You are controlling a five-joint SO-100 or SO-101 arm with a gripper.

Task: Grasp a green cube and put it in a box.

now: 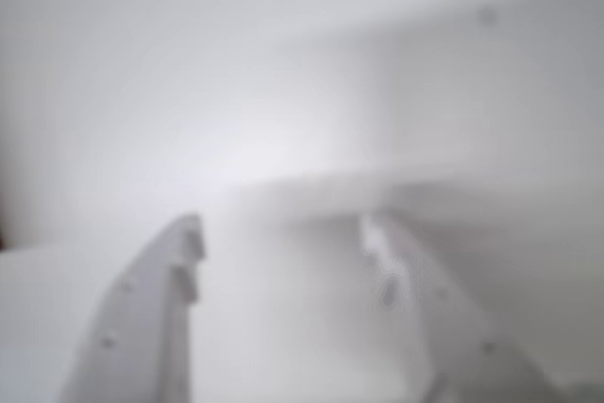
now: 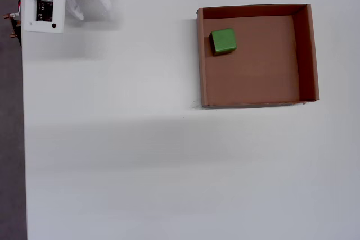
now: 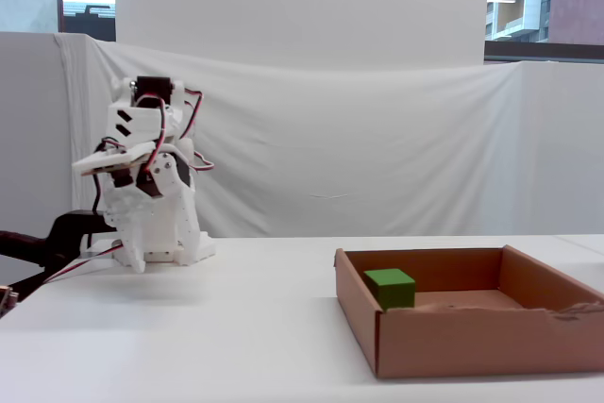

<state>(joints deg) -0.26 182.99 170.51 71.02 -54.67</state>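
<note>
Box: the brown cardboard box (image 3: 444,337) sat nearest the fixed camera, low on the right of that view; its front wall faced the lens and its right front corner looked torn at the rim. In the overhead view the box (image 2: 306,54) lay at upper right of the table, open side up.
Green cube: the green cube (image 3: 391,289) rested on the box floor, close to the left wall as the fixed view showed it. From overhead the green cube (image 2: 223,41) lay in the upper left corner of the box, just beside the left wall, slightly turned against the walls.
Table: the white table (image 2: 140,155) carried the box and the arm, which were well apart.
Arm: the white arm (image 3: 151,186) was folded over its base at the left of the fixed view, behind the box in depth, with red and black wires looping off it. Overhead, its wrist and gripper showed in the top left corner.
Gripper: in the blurred wrist view the gripper (image 1: 283,243) rose from the bottom edge, its two white fingers (image 1: 160,299) clearly apart with nothing between them, pointing at a pale surface.
Backdrop: a white cloth (image 3: 377,139) hung farthest back.
</note>
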